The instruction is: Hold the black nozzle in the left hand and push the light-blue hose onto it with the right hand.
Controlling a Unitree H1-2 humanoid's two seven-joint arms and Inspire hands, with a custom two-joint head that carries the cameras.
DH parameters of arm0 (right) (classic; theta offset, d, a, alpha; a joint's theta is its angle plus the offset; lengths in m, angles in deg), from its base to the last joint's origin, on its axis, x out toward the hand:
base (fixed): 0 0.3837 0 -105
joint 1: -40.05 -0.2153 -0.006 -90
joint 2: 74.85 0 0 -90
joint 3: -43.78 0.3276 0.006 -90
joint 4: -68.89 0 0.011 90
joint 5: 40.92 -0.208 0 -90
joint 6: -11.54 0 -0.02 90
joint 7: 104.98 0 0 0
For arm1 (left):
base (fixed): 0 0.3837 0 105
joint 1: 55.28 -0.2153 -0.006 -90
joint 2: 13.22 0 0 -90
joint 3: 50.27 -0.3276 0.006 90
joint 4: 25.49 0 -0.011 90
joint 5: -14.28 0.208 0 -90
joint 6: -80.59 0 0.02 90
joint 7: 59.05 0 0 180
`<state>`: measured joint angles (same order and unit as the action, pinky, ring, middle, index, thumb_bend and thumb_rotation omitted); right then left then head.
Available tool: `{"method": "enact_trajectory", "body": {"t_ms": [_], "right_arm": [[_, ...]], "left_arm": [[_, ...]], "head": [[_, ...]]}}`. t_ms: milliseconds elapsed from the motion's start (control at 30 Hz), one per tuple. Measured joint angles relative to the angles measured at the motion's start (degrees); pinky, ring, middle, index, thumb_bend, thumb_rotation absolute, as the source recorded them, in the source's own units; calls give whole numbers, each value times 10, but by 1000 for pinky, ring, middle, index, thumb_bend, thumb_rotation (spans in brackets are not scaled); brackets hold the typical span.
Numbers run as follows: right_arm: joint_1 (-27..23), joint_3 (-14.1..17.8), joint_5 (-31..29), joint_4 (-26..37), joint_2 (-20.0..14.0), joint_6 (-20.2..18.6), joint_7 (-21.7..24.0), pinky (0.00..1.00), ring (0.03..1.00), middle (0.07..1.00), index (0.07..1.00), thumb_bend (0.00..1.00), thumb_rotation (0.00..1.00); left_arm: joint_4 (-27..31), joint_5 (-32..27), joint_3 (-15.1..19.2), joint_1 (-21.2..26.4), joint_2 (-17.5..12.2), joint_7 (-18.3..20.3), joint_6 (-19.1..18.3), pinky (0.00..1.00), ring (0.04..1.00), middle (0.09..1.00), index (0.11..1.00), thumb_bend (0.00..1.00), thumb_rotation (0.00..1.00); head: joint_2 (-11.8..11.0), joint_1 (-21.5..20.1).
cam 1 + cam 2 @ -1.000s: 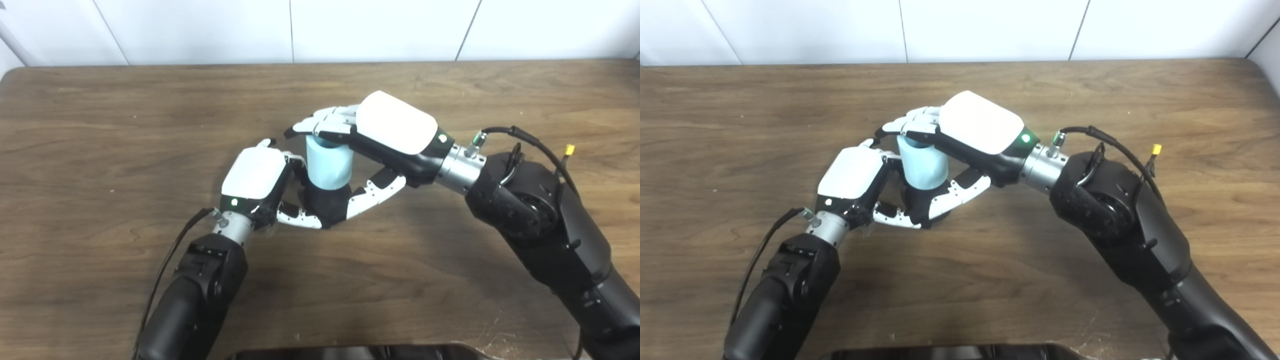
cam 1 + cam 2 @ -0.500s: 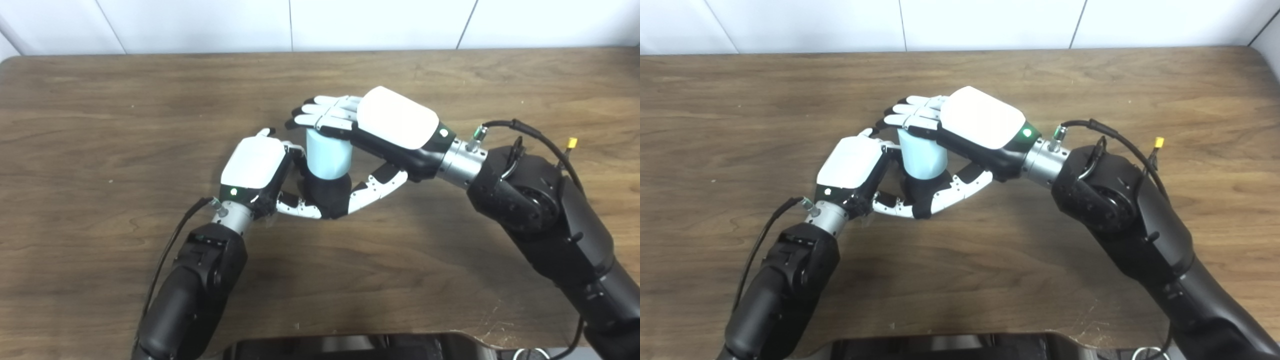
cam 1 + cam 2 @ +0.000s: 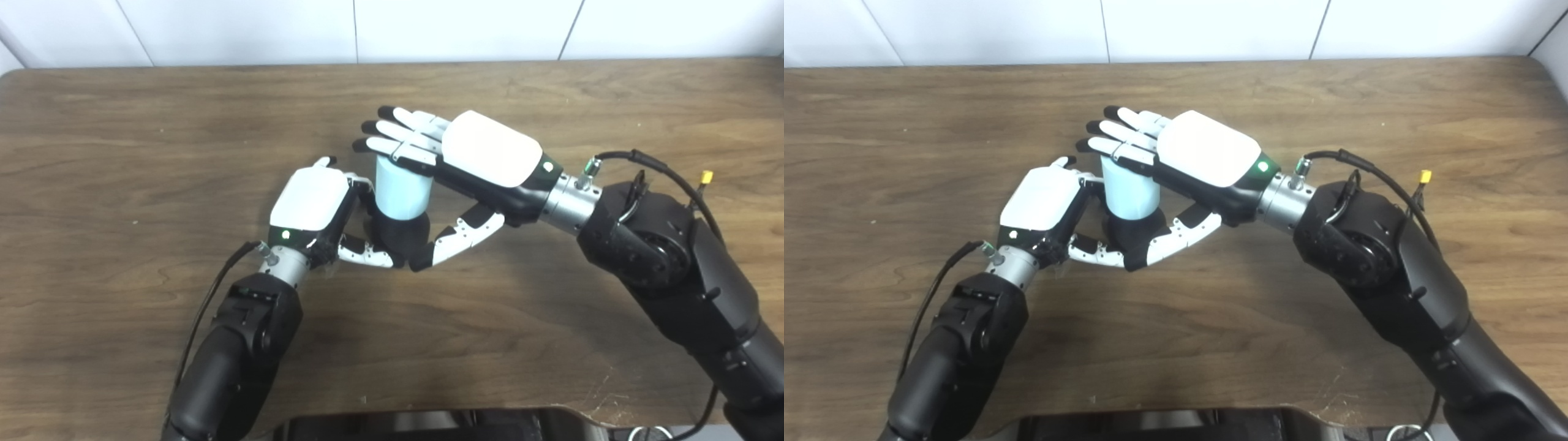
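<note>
The black nozzle [image 3: 399,236] stands upright on the table [image 3: 122,153], and my left hand [image 3: 312,205] is shut around it from the left. The light-blue hose [image 3: 401,191], a short wide cylinder, sits upright on top of the nozzle. My right hand [image 3: 484,150] is open just above and to the right of the hose. Its fingers [image 3: 398,130] stretch out flat over the hose's top rim, and its thumb [image 3: 459,236] reaches down beside the nozzle. In the right eye view the hose [image 3: 1130,193] and nozzle [image 3: 1130,236] show the same stack.
The brown wooden table runs to a white wall [image 3: 367,27] at the back. A dark part of the robot's body [image 3: 429,425] fills the bottom edge. Both forearms come in low over the near half of the table.
My right hand's fingers have uncurled from around the hose top and now lie straight and spread. The left hand, nozzle and hose stay put. The camera tilted slightly after the first frame.
</note>
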<state>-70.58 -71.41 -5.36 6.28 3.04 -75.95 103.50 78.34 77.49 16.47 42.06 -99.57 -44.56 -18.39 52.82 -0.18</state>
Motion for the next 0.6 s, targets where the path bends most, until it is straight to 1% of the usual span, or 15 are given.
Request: {"method": "enact_trajectory", "body": {"t_ms": [267, 367, 600], "right_arm": [[-1, -2, 1, 0, 0, 0, 0, 951, 993, 976, 951, 672, 1000], [-2, -3, 2, 0, 0, 0, 0, 955, 987, 964, 931, 670, 1000], [-5, -5, 3, 0, 0, 0, 0, 939, 967, 949, 924, 690, 1000]], "left_arm": [[0, 0, 0, 0, 0, 0, 0, 941, 731, 652, 485, 520, 46], [0, 0, 0, 0, 0, 0, 0, 939, 729, 651, 485, 520, 46], [0, 1, 0, 0, 0, 0, 0, 937, 728, 651, 485, 520, 46]], "head": [[1, -1], [1, -1], [2, 0]]}}
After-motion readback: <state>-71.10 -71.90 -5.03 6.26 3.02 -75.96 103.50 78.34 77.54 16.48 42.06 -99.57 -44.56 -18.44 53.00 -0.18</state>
